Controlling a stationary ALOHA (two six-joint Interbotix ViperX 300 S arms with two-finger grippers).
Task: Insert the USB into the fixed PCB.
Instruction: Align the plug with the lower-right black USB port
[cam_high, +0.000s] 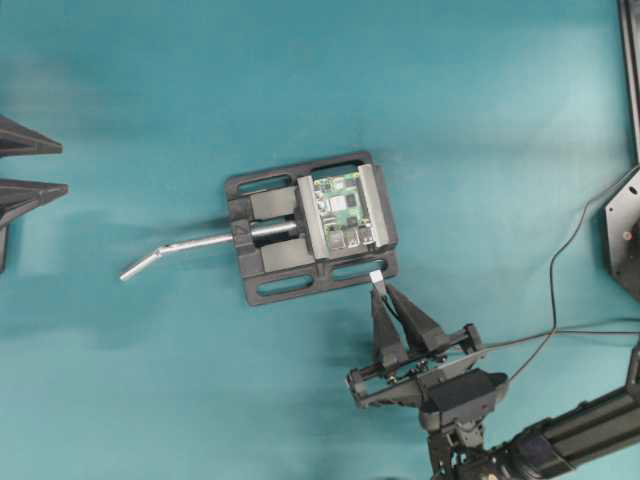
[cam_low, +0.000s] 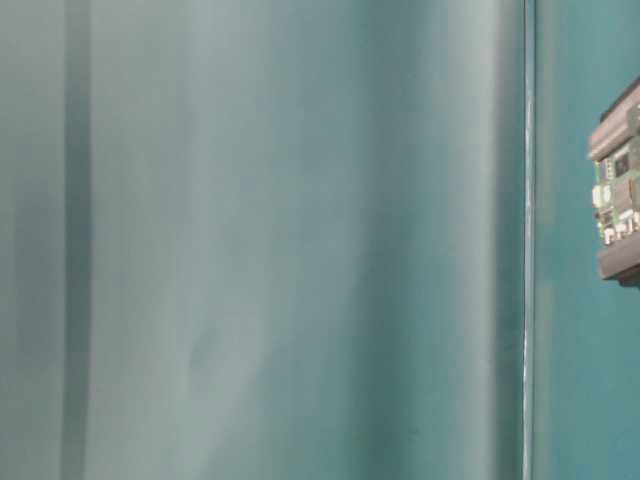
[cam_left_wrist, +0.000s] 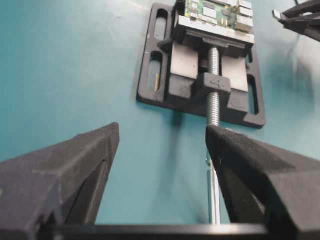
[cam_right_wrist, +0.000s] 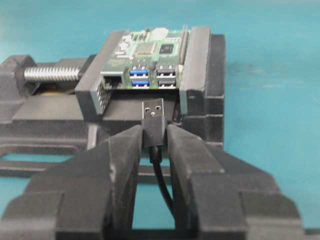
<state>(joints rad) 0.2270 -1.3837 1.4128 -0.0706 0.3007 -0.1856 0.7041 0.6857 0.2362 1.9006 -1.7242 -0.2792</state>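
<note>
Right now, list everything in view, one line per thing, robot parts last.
USB: one, silver plug with black body, just short of the board's ports, not inserted.
cable: one, thin black, trailing from the plug toward the right edge.
fixed PCB: one, green with silver ports, clamped between the vise's grey faces.
vise: one, black, at mid-table.
vise handle: one, silver, sticking out left.
table: one, teal.
right pincer: one, black, shut on the USB's body, near the vise.
left pincer: one, black, open, holding nothing, back from the vise.
</note>
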